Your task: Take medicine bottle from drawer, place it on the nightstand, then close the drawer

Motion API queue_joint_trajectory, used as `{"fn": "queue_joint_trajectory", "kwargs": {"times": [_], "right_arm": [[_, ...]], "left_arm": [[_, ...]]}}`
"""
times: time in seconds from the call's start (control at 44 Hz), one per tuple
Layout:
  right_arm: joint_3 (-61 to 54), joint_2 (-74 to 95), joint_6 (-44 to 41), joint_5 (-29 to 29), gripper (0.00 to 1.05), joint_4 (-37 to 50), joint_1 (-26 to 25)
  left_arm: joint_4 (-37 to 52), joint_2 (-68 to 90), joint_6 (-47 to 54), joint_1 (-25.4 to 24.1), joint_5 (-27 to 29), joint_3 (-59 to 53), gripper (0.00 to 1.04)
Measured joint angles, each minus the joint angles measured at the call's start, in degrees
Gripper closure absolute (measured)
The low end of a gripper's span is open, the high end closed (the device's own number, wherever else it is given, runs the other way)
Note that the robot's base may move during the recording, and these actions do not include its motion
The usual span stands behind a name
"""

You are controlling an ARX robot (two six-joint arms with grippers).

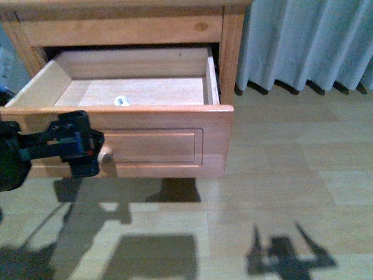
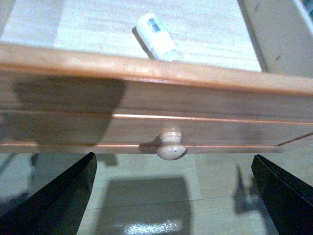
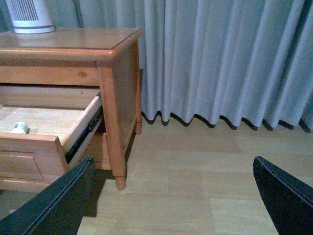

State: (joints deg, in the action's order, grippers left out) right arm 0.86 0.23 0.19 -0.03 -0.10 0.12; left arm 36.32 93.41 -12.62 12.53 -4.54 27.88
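The drawer (image 1: pixel 151 137) of the nightstand (image 3: pixel 68 41) stands pulled out, its pale wood inside showing. The medicine bottle (image 1: pixel 120 101), small and white, lies on its side on the drawer floor near the front panel. It also shows in the left wrist view (image 2: pixel 156 36) and the right wrist view (image 3: pixel 19 128). My left gripper (image 1: pixel 87 146) is open and empty, just in front of the round knob (image 2: pixel 171 146), which sits between its fingers (image 2: pixel 73 196). My right gripper (image 3: pixel 172 166) is open and empty over the floor, to the right of the nightstand.
A large white ribbed appliance (image 3: pixel 29 17) stands on the nightstand top. The strip above the open drawer (image 1: pixel 122 29) is a fixed wooden rail. Grey curtains (image 3: pixel 220 58) hang to the floor at the right. The wood-pattern floor (image 1: pixel 280 175) spreads in front.
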Motion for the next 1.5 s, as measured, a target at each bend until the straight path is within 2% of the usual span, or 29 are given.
{"fn": "queue_joint_trajectory", "kwargs": {"times": [0.114, 0.205, 0.364, 0.432, 0.477, 0.523, 0.659, 0.705, 0.955, 1.205, 1.5], "right_arm": [[0.0, 0.0, 0.0, 0.0, 0.07, 0.0, 0.0], [0.0, 0.0, 0.0, 0.0, 0.07, 0.0, 0.0], [0.0, 0.0, 0.0, 0.0, 0.07, 0.0, 0.0], [0.0, 0.0, 0.0, 0.0, 0.07, 0.0, 0.0], [0.0, 0.0, 0.0, 0.0, 0.07, 0.0, 0.0], [0.0, 0.0, 0.0, 0.0, 0.07, 0.0, 0.0], [0.0, 0.0, 0.0, 0.0, 0.07, 0.0, 0.0], [0.0, 0.0, 0.0, 0.02, 0.07, 0.0, 0.0], [0.0, 0.0, 0.0, 0.22, 0.07, 0.0, 0.02], [0.0, -0.02, 0.0, 0.22, 0.07, 0.0, 0.02], [0.0, -0.02, 0.0, -0.33, 0.07, 0.0, -0.07]], "left_arm": [[-10.21, -10.47, 0.31, -2.97, -4.13, 1.11, 0.06], [-20.92, -22.99, -0.35, -6.64, -9.77, 3.48, 0.06], [-31.45, -38.38, -1.05, -11.56, -15.52, 5.95, 0.07], [-21.97, -45.0, 4.17, -12.07, -3.13, 2.03, 0.2], [-17.75, -47.3, 6.91, -12.2, 1.6, -0.26, 0.27], [-15.43, -49.05, 8.28, -12.44, 3.85, -2.43, 0.34], [-13.7, -51.43, 10.64, -12.46, 4.48, -8.72, 0.55], [-13.27, -52.7, 11.28, -12.46, 4.44, -11.39, 0.67], [-12.57, -58.14, 11.72, -12.41, 4.31, -16.55, 1.02], [-13.16, -63.01, 11.96, -12.41, 4.37, -20.52, 1.01], [-17.79, -71.41, 11.98, -12.46, 4.7, -24.37, 1.01]]}}
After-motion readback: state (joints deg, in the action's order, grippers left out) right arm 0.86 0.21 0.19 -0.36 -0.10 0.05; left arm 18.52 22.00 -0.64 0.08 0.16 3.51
